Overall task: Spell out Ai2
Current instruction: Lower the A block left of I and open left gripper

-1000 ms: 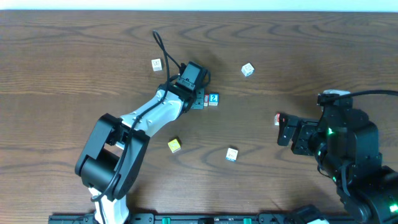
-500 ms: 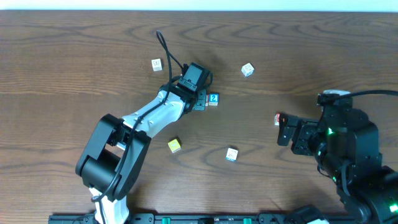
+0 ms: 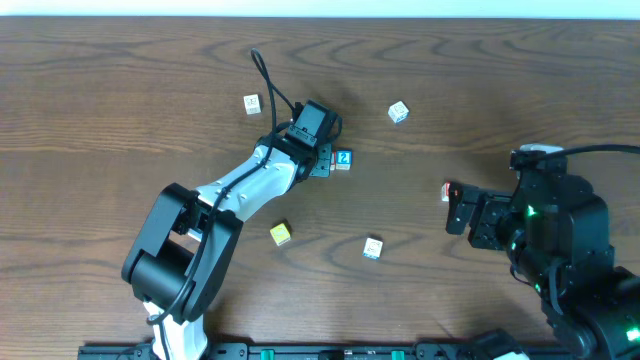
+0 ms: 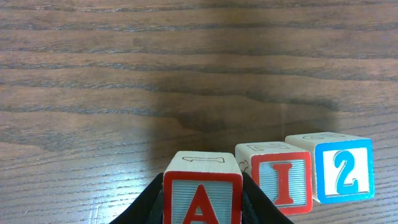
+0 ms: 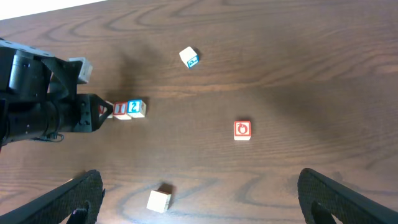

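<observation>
In the left wrist view my left gripper (image 4: 202,208) is shut on the red "A" cube (image 4: 202,190), its black fingers (image 4: 146,208) against both sides. The red "I" cube (image 4: 273,177) and the blue "2" cube (image 4: 336,168) stand touching in a row just right of it, with a small gap between "A" and "I". In the overhead view the left gripper (image 3: 319,160) is just left of the "2" cube (image 3: 343,159). My right gripper (image 5: 202,196) is open and empty, far to the right (image 3: 455,205).
A red cube with a rounded mark (image 3: 446,190) lies by the right gripper, also in the right wrist view (image 5: 242,129). Pale cubes lie at the back (image 3: 251,103), (image 3: 398,111) and front (image 3: 372,247). A yellow cube (image 3: 280,233) lies beside the left arm.
The left gripper edged slightly right with the "A" cube about a second ago and has held still since. The right arm has not moved.
</observation>
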Controlling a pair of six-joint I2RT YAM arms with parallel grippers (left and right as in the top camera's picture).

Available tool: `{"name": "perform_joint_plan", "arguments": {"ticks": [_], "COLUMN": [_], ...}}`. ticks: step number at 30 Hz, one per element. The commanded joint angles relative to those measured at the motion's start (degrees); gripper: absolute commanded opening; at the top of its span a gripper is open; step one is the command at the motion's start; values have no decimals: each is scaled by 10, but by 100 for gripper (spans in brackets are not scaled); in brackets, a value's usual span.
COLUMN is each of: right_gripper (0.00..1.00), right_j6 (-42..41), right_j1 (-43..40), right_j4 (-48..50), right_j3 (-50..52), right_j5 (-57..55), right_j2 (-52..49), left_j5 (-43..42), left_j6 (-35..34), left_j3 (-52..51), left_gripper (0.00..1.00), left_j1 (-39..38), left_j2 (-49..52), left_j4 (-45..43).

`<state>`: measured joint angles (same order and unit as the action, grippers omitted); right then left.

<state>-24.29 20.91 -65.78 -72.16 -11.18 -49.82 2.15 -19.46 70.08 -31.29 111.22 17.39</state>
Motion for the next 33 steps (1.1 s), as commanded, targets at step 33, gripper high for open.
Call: {"name": "perform_joint_plan", "arguments": {"ticks": [33], "right_gripper": [99], "right_j6": [8], "right_j1": [1], "right_j4": [-1], "right_j3": [-2], "right_j5": [-4], "right_j2": [2], "left_j5": [32], "left_j6": [8], "left_j3": [0], "left_gripper": [41], "left_j1": [0], "left_j2": [10], "left_j4": [-3]}}
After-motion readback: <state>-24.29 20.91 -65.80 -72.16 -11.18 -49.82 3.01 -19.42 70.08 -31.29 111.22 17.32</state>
